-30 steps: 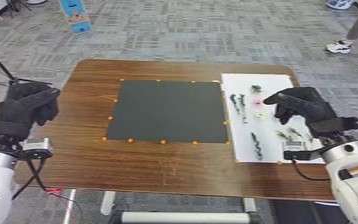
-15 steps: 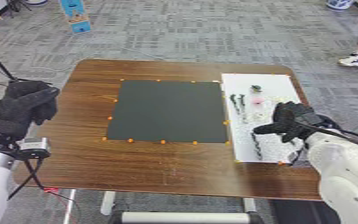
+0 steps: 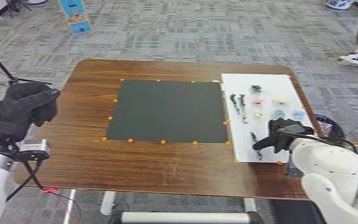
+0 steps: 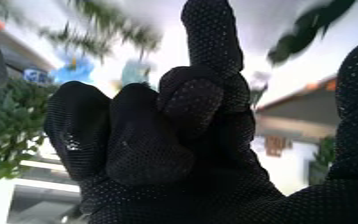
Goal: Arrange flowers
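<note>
My left hand [image 3: 33, 104] is beyond the table's left edge, relaxed. Over the front right of the white board [image 3: 242, 82] is my right hand [image 3: 286, 131], just right of a dark stem [image 3: 254, 137]. In the right wrist view the right hand [image 4: 171, 145] has one finger straight, others bent and the thumb apart, holding nothing. Behind it lie a pink flower [image 3: 257, 101], a cream flower [image 3: 280, 99], blue flowers [image 3: 298, 114] and a green rosette [image 3: 256, 89]; two dark green stems [image 3: 242, 107] lie further left. Feathery sprigs [image 4: 113, 25] and a dark stem [image 4: 304, 35] show past the fingertips.
A dark square mat [image 3: 168, 111] lies mid-table, left of the white board, with small orange markers around it. The brown table [image 3: 167, 170] extends in front of the mat. A dark round bin [image 3: 329, 126] stands beyond the table's right edge.
My right hand has come down low over the front right of the board, uncovering the cream and blue flowers. The left hand has hardly moved.
</note>
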Controlling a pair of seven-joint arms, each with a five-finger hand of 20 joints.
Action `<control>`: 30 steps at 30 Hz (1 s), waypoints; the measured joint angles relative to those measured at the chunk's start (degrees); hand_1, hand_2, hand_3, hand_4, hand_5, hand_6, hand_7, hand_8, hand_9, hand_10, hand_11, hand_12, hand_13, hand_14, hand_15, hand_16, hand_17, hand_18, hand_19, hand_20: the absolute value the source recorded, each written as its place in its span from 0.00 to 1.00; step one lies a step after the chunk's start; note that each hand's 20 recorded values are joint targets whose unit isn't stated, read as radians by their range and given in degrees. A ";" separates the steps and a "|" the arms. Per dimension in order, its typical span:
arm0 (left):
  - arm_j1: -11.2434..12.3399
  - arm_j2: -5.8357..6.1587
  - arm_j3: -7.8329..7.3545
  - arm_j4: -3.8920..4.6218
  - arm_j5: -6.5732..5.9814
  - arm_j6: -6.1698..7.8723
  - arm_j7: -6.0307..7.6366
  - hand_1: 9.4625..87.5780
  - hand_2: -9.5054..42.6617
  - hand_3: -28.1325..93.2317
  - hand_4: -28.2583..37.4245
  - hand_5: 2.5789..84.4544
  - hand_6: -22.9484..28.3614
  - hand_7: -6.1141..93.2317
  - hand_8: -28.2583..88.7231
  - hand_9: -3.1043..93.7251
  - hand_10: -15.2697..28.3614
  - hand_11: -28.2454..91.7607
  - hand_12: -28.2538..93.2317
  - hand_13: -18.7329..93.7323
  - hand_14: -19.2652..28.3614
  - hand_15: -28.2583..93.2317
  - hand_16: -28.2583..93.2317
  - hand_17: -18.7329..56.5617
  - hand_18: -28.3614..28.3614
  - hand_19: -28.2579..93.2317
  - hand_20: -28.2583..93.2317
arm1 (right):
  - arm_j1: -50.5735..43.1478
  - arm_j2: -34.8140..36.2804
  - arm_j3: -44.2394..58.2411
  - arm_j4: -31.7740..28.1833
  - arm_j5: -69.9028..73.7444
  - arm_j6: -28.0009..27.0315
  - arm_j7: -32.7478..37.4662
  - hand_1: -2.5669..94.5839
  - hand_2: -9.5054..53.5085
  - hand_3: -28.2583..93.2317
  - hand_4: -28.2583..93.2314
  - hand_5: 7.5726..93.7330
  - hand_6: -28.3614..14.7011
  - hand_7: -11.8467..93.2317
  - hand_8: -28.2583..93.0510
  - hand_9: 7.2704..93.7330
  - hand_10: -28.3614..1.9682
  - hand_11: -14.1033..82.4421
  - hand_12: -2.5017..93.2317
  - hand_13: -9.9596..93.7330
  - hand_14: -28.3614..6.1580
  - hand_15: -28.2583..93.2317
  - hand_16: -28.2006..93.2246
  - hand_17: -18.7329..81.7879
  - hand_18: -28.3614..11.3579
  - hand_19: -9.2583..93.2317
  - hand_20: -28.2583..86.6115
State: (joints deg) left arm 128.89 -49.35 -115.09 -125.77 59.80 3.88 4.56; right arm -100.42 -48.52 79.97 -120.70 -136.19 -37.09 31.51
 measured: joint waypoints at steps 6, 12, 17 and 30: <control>0.01 -0.04 0.12 -0.12 0.00 -0.21 -0.26 0.39 0.17 0.74 0.33 0.74 0.34 0.80 0.41 0.81 0.63 0.85 0.71 0.81 0.72 1.00 0.56 0.71 0.93 1.00 0.82 | 1.59 -3.11 -1.58 2.11 -0.11 -1.34 2.00 0.22 0.00 0.69 0.19 0.84 0.61 0.46 0.25 0.90 0.53 0.68 0.58 0.93 0.56 0.80 0.65 0.82 0.19 1.00 0.80; -0.05 -0.03 0.41 -0.12 -0.01 -0.46 -0.41 0.39 0.17 0.74 0.33 0.74 0.34 0.80 0.41 0.81 0.63 0.85 0.71 0.81 0.72 1.00 0.56 0.71 0.93 1.00 0.82 | 2.80 -4.18 -3.20 2.65 -0.48 -1.37 3.69 0.25 0.04 0.69 0.19 0.85 0.61 0.46 0.25 0.91 0.54 0.67 0.57 0.95 0.58 0.79 0.64 0.83 0.19 1.00 0.79; -0.03 -0.03 0.41 -0.12 -0.05 -0.48 -0.54 0.38 0.17 0.74 0.33 0.74 0.34 0.80 0.41 0.81 0.63 0.85 0.71 0.81 0.72 1.00 0.56 0.71 0.93 1.00 0.82 | 4.06 -4.93 -4.53 2.97 -0.28 -2.16 5.29 0.31 0.06 0.71 0.20 0.86 0.63 0.46 0.25 0.92 0.55 0.67 0.56 0.95 0.59 0.78 0.64 0.84 0.20 1.00 0.79; 0.49 -0.45 0.17 -0.38 -0.05 -0.61 -0.55 0.38 0.17 0.74 0.33 0.75 0.34 0.80 0.41 0.81 0.63 0.85 0.71 0.81 0.72 1.00 0.56 0.72 0.93 1.00 0.82 | 7.66 -8.73 -7.28 2.56 7.65 -5.12 9.00 0.51 0.13 0.71 0.25 0.88 0.66 0.38 0.49 0.95 0.59 0.64 0.54 0.98 0.61 0.76 0.63 0.87 0.28 1.00 0.73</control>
State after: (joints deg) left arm 129.39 -49.80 -114.92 -126.14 59.76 3.27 4.01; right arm -92.76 -57.25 72.70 -118.13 -128.54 -42.21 40.51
